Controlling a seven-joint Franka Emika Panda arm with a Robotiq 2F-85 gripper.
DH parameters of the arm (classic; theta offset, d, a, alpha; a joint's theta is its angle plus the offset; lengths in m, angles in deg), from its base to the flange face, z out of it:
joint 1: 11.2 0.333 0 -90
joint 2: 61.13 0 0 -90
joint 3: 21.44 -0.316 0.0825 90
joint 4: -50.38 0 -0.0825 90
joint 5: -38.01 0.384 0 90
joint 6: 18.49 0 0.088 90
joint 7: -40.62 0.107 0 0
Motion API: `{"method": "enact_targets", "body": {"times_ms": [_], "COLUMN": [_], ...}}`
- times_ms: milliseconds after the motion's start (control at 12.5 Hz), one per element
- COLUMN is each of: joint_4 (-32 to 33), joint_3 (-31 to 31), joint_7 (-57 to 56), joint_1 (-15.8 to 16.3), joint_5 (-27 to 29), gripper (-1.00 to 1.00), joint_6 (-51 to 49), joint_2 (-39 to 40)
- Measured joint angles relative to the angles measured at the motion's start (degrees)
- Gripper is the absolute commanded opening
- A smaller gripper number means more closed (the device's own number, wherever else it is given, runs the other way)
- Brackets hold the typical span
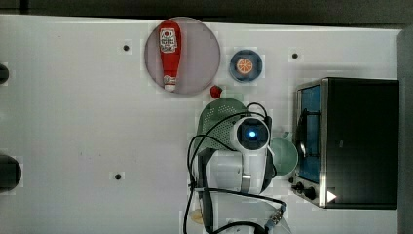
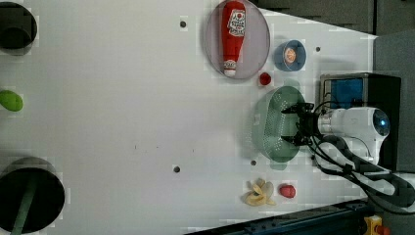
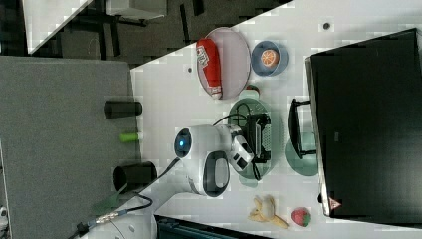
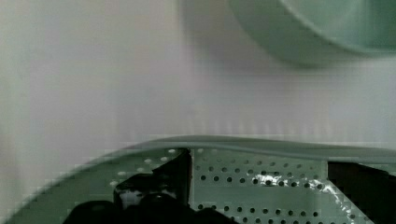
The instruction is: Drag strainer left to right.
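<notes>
Hand (image 2: 296, 125): hanging over the strainer's bowl, fingers spread wide, gripping nothing.
Strainer (image 2: 272, 122): sitting on the white table (image 2: 122, 112), beside the cup (image 1: 287, 156).

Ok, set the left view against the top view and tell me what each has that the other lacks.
Left view alone: a strawberry near the arm's base, a green fruit at the left view's left edge, and the open tool over the strainer.

Top view alone: the mint cup between the strainer and the toaster oven.

Both: the ketchup bottle lying on the round plate, the blue bowl with an orange slice, the strainer and the oven.
</notes>
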Motion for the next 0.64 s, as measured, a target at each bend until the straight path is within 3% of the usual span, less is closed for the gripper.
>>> {"method": "enact_targets", "body": {"times_ms": [320,640], "joint_4": [-0.1,-0.2], "joint_3": [1.7,-1.6], "joint_7": [-2.3,-9.8], "joint_1": [1.5,2.0], "joint_5": [-1.3,-0.3], "gripper": [1.00,1.00], "joint_6": [-0.7,-4.0], "joint_2": [0.0,-4.1]}}
